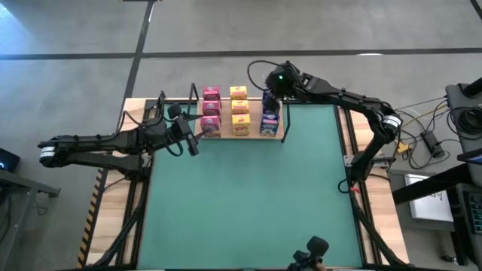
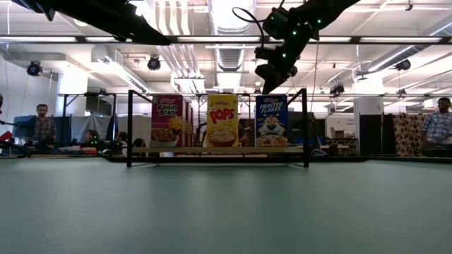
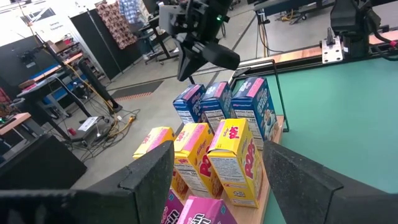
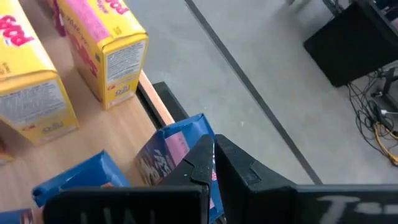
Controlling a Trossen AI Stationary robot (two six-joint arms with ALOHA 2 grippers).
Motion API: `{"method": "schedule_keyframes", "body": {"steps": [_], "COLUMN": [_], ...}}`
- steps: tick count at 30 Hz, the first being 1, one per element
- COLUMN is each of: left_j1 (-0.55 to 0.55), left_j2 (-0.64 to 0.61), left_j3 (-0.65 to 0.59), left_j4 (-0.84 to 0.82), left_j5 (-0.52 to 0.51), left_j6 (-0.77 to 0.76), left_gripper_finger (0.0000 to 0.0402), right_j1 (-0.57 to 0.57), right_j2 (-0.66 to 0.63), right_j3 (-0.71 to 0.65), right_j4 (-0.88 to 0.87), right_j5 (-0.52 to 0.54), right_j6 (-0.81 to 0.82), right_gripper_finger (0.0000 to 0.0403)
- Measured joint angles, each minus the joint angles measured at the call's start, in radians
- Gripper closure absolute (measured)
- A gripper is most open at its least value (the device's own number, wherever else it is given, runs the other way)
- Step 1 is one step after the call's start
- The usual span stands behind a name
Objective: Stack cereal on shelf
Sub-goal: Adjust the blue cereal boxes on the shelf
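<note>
Right end effector hangs over the far end of the blue row, its fingers drawn together with no box between them, tips just above the top flap of the rearmost blue box; whether they touch the flap cannot be told from the wrist view. That pose reads as a release or a tamp-down: pressed-together fingers would nudge or seat a box rather than carry it, and coming from above keeps the arm out of the neighbouring rows. On the shelf, a light-wood board at the far edge of the green table mat, the cereal stands in 3 rows of 3: pink boxes on the left, yellow boxes in the middle, blue boxes on the right. All stand upright with printed fronts facing the low camera, where Raisin Bran, Pops and Frosted Flakes line up between the black wire brackets. Grouping by colour in straight files keeps each row distinct from the next, with clear gaps between them. With all 9 boxes on the board, the stacking looks essentially complete. Left end effector waits just beside the shelf's left bracket, fingers spread apart and empty, pointed across the rows, seemingly parked where it neither blocks nor bumps the boxes.
</note>
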Motion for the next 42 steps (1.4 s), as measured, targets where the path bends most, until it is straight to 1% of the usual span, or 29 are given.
{"method": "schedule_keyframes", "body": {"steps": [4,7,9,15,21,25,34,38,42], "left_j1": [0.0,0.0,0.0,0.0,0.0,0.0,0.0,0.0,0.0], "left_j2": [0.0,0.0,0.0,0.0,0.0,0.0,0.0,0.0,0.0], "left_j3": [0.0,0.0,0.0,0.0,0.0,0.0,0.0,0.0,0.0], "left_j4": [0.0,0.0,0.0,0.0,0.0,0.0,0.0,0.0,0.0], "left_j5": [0.0,0.0,0.0,0.0,0.0,0.0,0.0,0.0,0.0], "left_j6": [0.0,0.0,0.0,0.003,0.003,0.003,0.003,0.003,-0.003], "left_gripper_finger": [0.0173,0.0173,0.0173,0.0173,0.0173,0.0173,0.0173,0.0173,0.0173], "right_j1": [-0.005,-0.021,-0.026,-0.026,-0.026,-0.026,-0.025,-0.005,0.036], "right_j2": [0.001,0.003,0.008,0.025,0.063,0.066,0.011,-0.025,-0.08], "right_j3": [0.003,0.003,0.003,0.002,0.0,0.0,0.0,-0.001,-0.028], "right_j4": [-0.008,-0.033,-0.038,-0.038,-0.022,-0.022,-0.031,-0.059,-0.072], "right_j5": [-0.014,-0.083,-0.109,-0.126,-0.124,-0.124,-0.125,-0.13,-0.184], "right_j6": [0.031,0.062,0.078,0.086,0.08,0.068,0.07,0.068,0.069], "right_gripper_finger": [0.0394,0.0394,0.0394,0.0394,0.0394,0.0394,0.0394,0.0394,0.0394]}}
